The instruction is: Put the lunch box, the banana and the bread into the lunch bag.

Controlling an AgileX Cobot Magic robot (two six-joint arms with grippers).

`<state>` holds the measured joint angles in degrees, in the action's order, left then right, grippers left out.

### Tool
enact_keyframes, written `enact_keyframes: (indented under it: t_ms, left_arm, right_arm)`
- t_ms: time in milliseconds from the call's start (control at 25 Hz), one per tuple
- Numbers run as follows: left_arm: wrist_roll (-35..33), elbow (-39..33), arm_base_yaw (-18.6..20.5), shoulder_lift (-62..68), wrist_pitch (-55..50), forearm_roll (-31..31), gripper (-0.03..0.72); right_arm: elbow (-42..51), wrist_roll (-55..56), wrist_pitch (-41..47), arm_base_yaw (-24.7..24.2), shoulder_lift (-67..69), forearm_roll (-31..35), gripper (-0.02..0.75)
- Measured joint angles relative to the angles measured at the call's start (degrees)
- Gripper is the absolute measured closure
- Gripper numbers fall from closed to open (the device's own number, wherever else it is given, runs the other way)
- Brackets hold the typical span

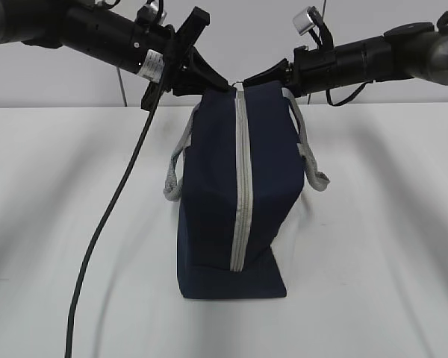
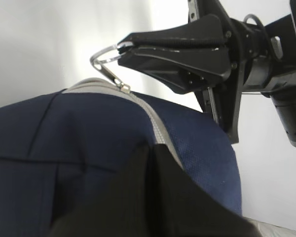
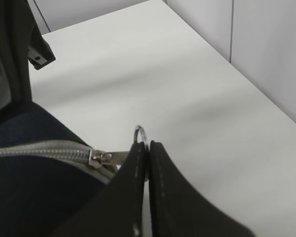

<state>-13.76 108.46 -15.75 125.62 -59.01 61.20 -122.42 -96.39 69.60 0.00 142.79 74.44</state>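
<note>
The navy lunch bag (image 1: 209, 194) stands upright on the white table, its grey zipper (image 1: 242, 186) closed along the side facing the exterior camera. At the bag's top, my right gripper (image 3: 148, 145) is shut on the zipper's metal ring pull (image 3: 140, 134). The left wrist view shows that same right gripper (image 2: 122, 47) pinching the ring pull (image 2: 106, 57). From the other side, my left gripper (image 2: 150, 148) is shut against the bag's top fabric (image 2: 64, 148) beside the zipper. The two grippers' tips nearly meet above the bag (image 1: 235, 84). Lunch box, banana and bread are out of view.
Two grey webbing handles (image 1: 175, 168) (image 1: 310, 156) hang down either side of the bag. A black cable (image 1: 104, 224) droops from the left arm to the table's front. The white table (image 1: 388, 246) spreads around the bag, with a wall behind.
</note>
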Motion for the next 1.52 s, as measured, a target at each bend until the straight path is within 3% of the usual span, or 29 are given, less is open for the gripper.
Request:
enact_keyframes:
  t_ms: [400, 880, 1240, 1320, 1400, 1520]
  left_arm:
    - [-2.1, 0.0, 0.0, 0.2, -1.4, 1.5, 0.688]
    - [-4.0, 0.0, 0.0, 0.2, -1.6, 2.1, 0.688]
    - [-5.1, 0.0, 0.0, 0.2, -1.8, 2.7, 0.688]
    - [-5.1, 0.0, 0.0, 0.1, -2.2, 2.3, 0.673]
    - [-5.2, 0.0, 0.0, 0.0, -2.4, 1.3, 0.619]
    - [-5.6, 0.0, 0.0, -0.1, -3.1, 0.1, 0.452]
  right_arm:
    - [0.0, 0.4, 0.0, 0.0, 2.7, 1.0, 0.754]
    - [-0.2, 6.3, 0.2, 0.0, 3.3, -9.8, 0.753]
    - [-1.8, 11.1, 0.3, 0.0, 3.3, -9.1, 0.743]
    - [-3.0, 13.6, 0.0, -0.1, 3.3, -8.0, 0.696]
    - [-4.6, 16.2, -0.1, -0.1, 3.3, -5.8, 0.599]
    - [-7.3, 19.6, -0.2, -0.2, 3.4, -3.5, 0.407]
